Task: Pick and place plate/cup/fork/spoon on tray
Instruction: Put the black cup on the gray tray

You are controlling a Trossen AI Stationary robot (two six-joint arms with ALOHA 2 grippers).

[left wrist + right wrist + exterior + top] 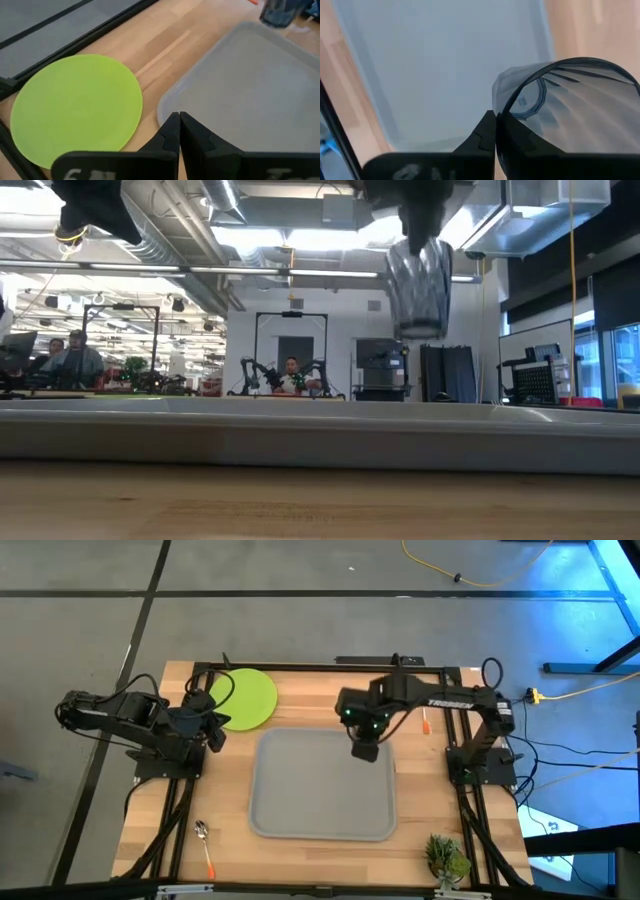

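Observation:
The light grey tray (322, 802) lies in the middle of the table. My right gripper (364, 748) is shut on the dark translucent cup (420, 288) above the tray's far right part; the cup also shows in the right wrist view (580, 115). The lime-green plate (246, 698) lies flat on the wood at the far left of the tray. My left gripper (179, 122) is shut and empty between the plate (75, 110) and the tray's far left corner (167, 107). The spoon (204, 840) lies near the table's front left. The fork's orange-red handle (425, 722) shows on the near side of my right arm. My right gripper holds the cup by its rim (504, 106), one finger inside the cup and one outside its wall. The fingers come from above, pointing down. The cup hangs upright below them, mouth up, lifted clear of the tray (320, 435).
A small green plant (447, 858) stands at the table's front right corner. Dark frame rails run along the table's left, right and far sides. People sit far off in the room behind the table.

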